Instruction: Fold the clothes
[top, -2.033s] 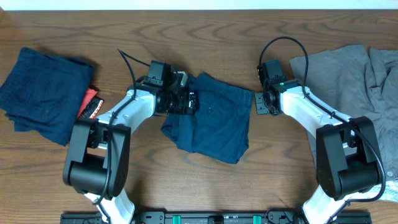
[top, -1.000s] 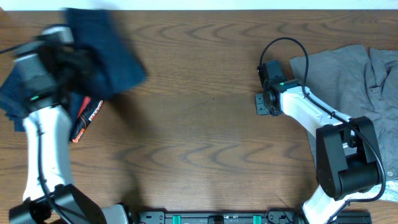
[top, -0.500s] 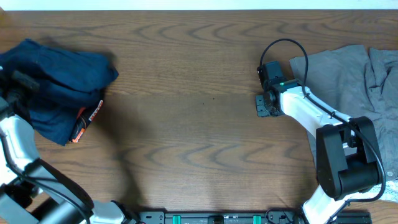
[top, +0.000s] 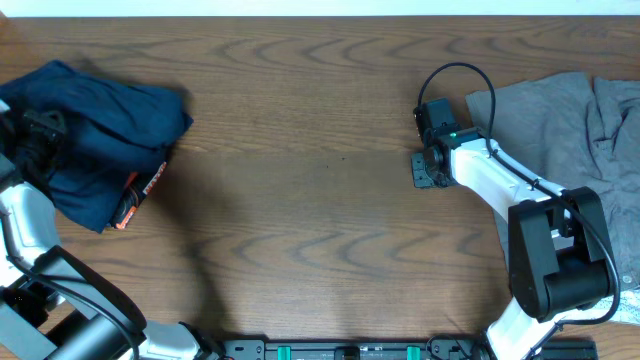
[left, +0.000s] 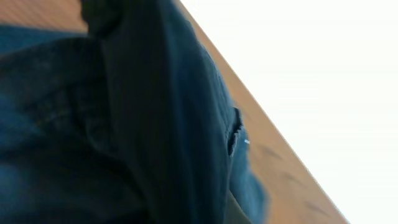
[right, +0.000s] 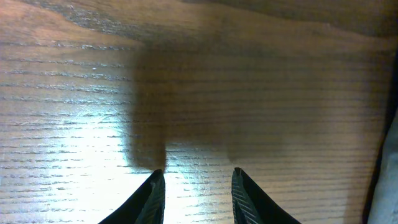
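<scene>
Left gripper (top: 42, 132) — at the table's far left edge, jaws pressed together, held well above the table at the navy clothes (top: 105, 130); the left wrist view is filled with blurred navy cloth and shows no fingers, so whether any cloth is pinched cannot be told. The navy clothes lie in a rumpled heap at the left end of the table, near its far edge; a red-and-black object (top: 135, 190) pokes out from under the heap's right side. Right gripper (top: 424, 168) — right of centre, its fingers (right: 155, 186) spread over bare wood with nothing between them; just to its right, grey garments (top: 570, 120) cover the table's right end. Table (top: 300, 150): brown wood with a strong wavy grain, and a patch of glare in the right wrist view; a white strip (top: 320, 7) runs beyond the far edge; a black rail (top: 350, 350) lines the near edge.
</scene>
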